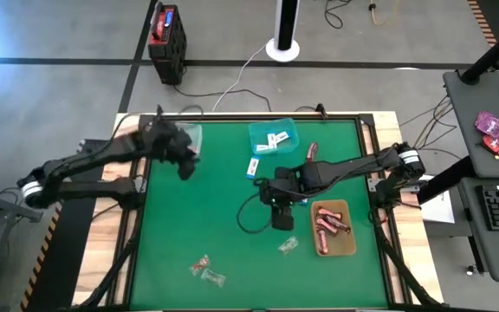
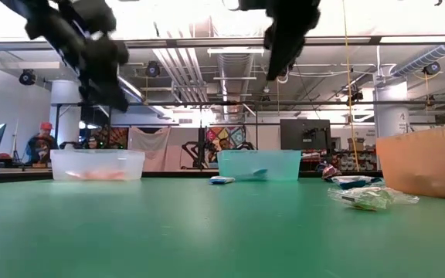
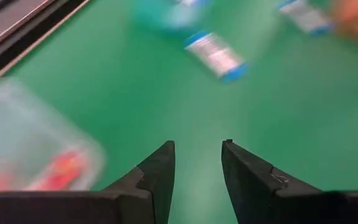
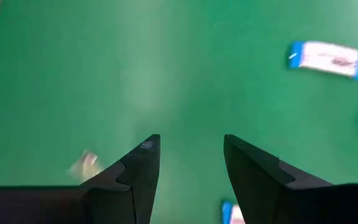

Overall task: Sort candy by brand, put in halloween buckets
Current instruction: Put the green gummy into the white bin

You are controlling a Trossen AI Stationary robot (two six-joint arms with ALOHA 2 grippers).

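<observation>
My left gripper (image 1: 186, 166) (image 3: 197, 144) hangs open above the mat beside the pale mint bucket (image 1: 189, 135) (image 3: 36, 149), which holds red-pink sweets. Nothing is between its fingers. My right gripper (image 1: 281, 218) (image 4: 191, 138) hangs open over the middle of the mat, also with nothing in it. The teal bucket (image 1: 273, 136) holds white-and-blue packets. One such packet (image 1: 253, 166) (image 3: 216, 56) (image 4: 328, 59) lies flat on the mat in front of the teal bucket. A dark red-brown bar (image 1: 311, 152) lies to its right. The amber tray (image 1: 346, 247) holds several red-brown bars.
A clear twist (image 1: 288, 245) (image 2: 369, 198) lies left of the amber tray, and two more (image 1: 206, 270) lie near the mat's front edge. Raised rails frame the green mat (image 1: 223, 225). Open mat lies between the two grippers and at the front left.
</observation>
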